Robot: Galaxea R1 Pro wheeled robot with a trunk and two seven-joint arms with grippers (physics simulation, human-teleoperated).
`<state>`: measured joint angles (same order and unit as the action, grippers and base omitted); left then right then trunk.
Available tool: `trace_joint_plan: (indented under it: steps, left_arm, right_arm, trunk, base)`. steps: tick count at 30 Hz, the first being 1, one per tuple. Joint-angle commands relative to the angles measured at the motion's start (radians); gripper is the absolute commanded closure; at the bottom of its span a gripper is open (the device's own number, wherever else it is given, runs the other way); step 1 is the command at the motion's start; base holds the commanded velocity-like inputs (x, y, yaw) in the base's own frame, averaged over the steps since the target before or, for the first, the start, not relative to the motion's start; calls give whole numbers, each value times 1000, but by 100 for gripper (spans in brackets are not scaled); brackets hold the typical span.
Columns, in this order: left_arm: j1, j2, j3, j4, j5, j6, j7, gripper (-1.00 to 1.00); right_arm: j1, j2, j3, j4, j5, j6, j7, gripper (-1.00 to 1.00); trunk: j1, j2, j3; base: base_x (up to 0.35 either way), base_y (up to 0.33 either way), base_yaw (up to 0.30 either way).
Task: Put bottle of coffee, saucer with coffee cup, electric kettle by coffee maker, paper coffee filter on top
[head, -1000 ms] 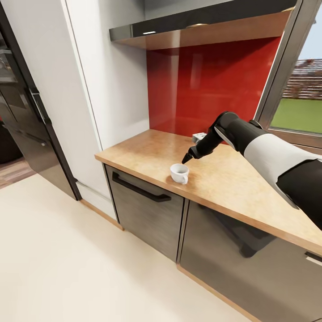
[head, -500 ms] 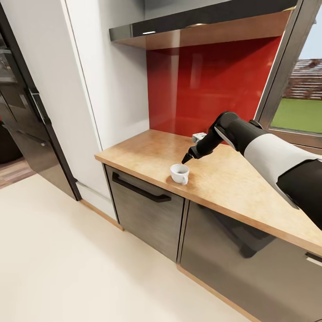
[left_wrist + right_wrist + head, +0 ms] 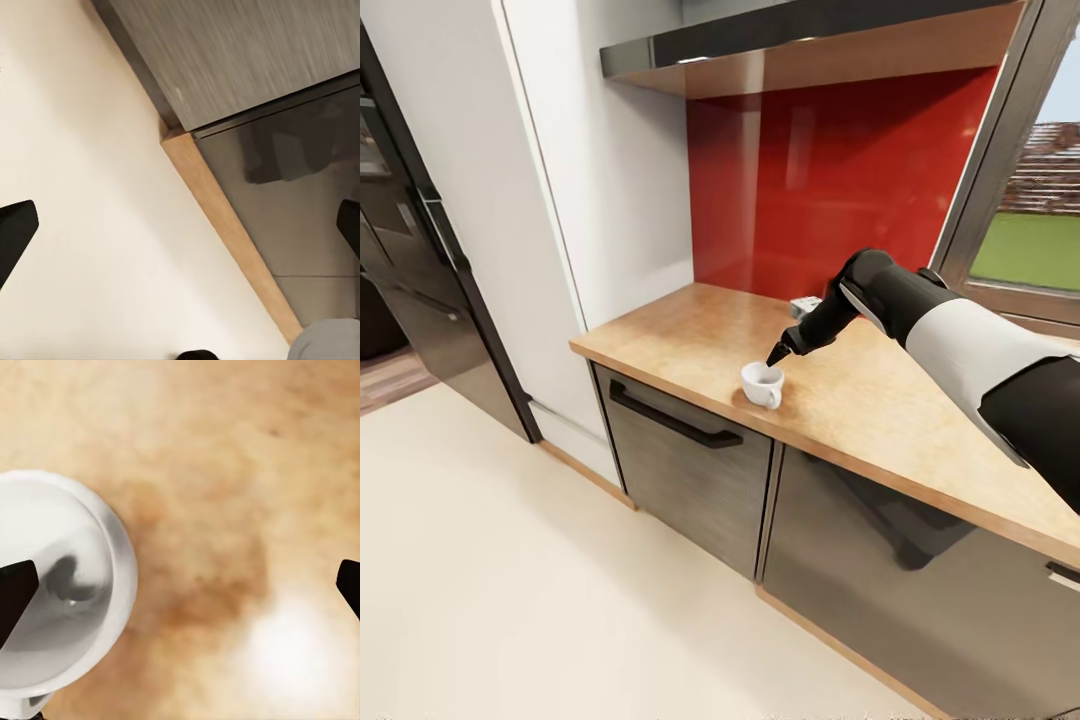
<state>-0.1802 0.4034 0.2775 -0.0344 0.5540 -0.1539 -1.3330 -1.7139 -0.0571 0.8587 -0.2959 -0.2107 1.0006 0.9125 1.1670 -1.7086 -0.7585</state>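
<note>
Coffee cup (image 3: 762,384), white, upright, sits on the kitchen countertop (image 3: 880,410) close to its front edge, above the dark grey cabinet front with the black bar handle (image 3: 672,425). Cup handle faces the front-right side. From the right wrist camera the cup (image 3: 56,589) reads as a white rim with a greyish inside and a shadow in it; one dark fingertip (image 3: 15,592) sits over the cup's opening, the other fingertip is far out over bare wood, so the jaws stand wide apart with nothing between them.

Right gripper (image 3: 778,352) points down at the cup's back rim, just above it; whether it touches, can't tell. Right arm (image 3: 960,345), black with a white sleeve section, reaches in across the counter.

Red glossy backsplash (image 3: 830,180) behind the counter, dark shelf or hood (image 3: 780,45) above it, window (image 3: 1030,230) further along, white wall panel (image 3: 610,170) at the counter's end.

Left gripper (image 3: 180,229): fingertips at opposite edges of the left wrist picture, spread wide, empty, hanging over the pale floor (image 3: 82,225) beside the cabinet's wooden plinth (image 3: 225,232).
</note>
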Motion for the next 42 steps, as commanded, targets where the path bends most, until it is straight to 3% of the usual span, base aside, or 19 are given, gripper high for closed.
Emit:
trace_joint_plan:
  steps: [1,16,34,42]
  left_arm:
    - [-1,0,8,1,-8,-10,-2,-100]
    - [-1,0,8,1,-8,-10,-2,-100]
    - [-1,0,8,1,-8,-10,-2,-100]
    - [-1,0,8,1,-8,-10,-2,-100]
  right_arm:
    - [-1,-1,8,-2,-10,6,-1,-100]
    - [-1,-1,8,-2,-10,6,-1,-100]
    - [-1,0,8,-2,-11,0,7,-100]
    - [18,0,8,-2,-10,0,50,-100]
  trunk:
    - [0,0,-3]
    - [0,0,-25]
    - [0,0,-27]
    - [0,0,-27]
  base:
    - [0,0,0]
    - [0,0,0]
    - [0,0,0]
    - [0,0,0]
